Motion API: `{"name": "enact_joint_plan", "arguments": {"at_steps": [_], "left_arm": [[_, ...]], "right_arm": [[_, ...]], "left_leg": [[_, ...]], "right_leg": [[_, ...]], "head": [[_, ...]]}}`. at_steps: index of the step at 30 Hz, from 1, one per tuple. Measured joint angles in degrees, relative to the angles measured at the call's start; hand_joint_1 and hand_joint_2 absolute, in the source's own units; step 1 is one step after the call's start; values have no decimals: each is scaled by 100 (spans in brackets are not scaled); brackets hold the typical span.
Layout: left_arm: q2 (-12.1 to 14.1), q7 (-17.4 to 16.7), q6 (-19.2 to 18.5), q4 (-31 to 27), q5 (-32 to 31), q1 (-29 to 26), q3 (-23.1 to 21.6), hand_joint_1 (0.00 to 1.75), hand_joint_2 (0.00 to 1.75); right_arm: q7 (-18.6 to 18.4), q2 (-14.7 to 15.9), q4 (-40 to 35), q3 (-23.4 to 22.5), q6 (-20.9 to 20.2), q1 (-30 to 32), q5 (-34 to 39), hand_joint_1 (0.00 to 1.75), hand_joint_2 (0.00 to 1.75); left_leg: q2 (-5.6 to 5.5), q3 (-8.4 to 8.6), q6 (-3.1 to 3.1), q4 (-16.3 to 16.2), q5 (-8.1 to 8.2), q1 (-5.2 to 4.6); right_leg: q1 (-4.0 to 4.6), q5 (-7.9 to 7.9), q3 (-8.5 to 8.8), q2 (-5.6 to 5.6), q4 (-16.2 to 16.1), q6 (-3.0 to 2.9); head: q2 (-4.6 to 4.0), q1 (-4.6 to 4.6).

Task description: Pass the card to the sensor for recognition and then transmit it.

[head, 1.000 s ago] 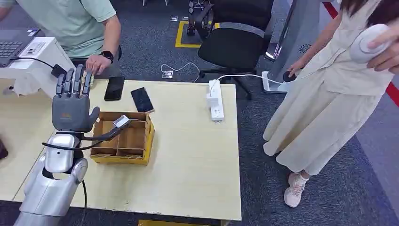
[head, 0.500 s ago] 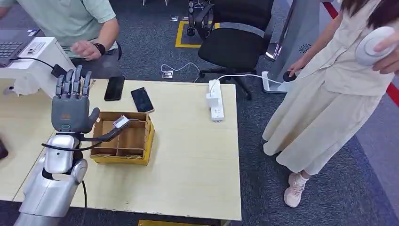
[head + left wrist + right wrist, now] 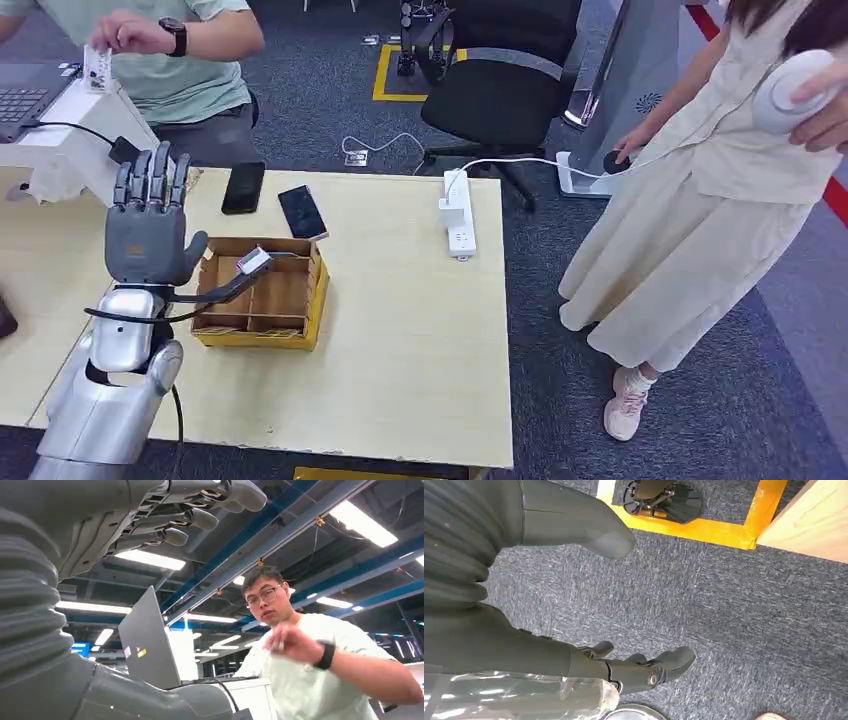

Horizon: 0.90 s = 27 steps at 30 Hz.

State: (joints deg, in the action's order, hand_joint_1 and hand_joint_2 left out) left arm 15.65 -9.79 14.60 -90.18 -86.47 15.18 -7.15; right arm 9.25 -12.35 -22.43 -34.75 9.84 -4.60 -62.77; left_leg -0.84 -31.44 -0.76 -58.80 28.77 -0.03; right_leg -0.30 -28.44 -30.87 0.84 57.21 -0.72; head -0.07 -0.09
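Note:
A person in a green shirt holds the small white card (image 3: 97,68) in a raised hand (image 3: 125,35), just above the white sensor box (image 3: 75,125) at the table's far left. My left hand (image 3: 148,228) stands upright beside that box with its fingers straight and apart, and it holds nothing. In the left wrist view its fingers (image 3: 197,511) reach to the right across the top, with the person's arm (image 3: 320,655) beyond them. My right hand (image 3: 624,667) hangs over grey carpet, thumb apart from the fingers, with nothing in it.
A wooden compartment box (image 3: 265,293) sits just right of my left arm. Two dark phones (image 3: 243,187) (image 3: 302,212) lie behind it. A white power strip (image 3: 458,213) lies near the far right edge. A laptop (image 3: 25,98) stands at far left. A person in cream (image 3: 720,190) stands right of the table.
The person's hand has lifted away from my left hand's fingertips, up and to the left, and picked up the card from the white box. My left hand has stayed raised and empty.

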Motion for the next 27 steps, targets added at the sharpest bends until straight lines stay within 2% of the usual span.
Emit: {"name": "enact_joint_plan", "arguments": {"at_steps": [21,27], "left_arm": [[61,-2,-140,168,0,201,2,0,175],[135,-275,-57,572,0,541,-33,0,175]], "right_arm": [[0,-9,0,-46,-48,-3,-65,0,175],[0,-26,9,-46,-74,-20,-127,0,175]], "left_leg": [[0,0,0,0,0,0],[1,1,0,0,-1,0]], "right_leg": [[0,0,-1,1,0,0],[0,0,-2,1,0,0]], "head": [[0,0],[2,0]]}}
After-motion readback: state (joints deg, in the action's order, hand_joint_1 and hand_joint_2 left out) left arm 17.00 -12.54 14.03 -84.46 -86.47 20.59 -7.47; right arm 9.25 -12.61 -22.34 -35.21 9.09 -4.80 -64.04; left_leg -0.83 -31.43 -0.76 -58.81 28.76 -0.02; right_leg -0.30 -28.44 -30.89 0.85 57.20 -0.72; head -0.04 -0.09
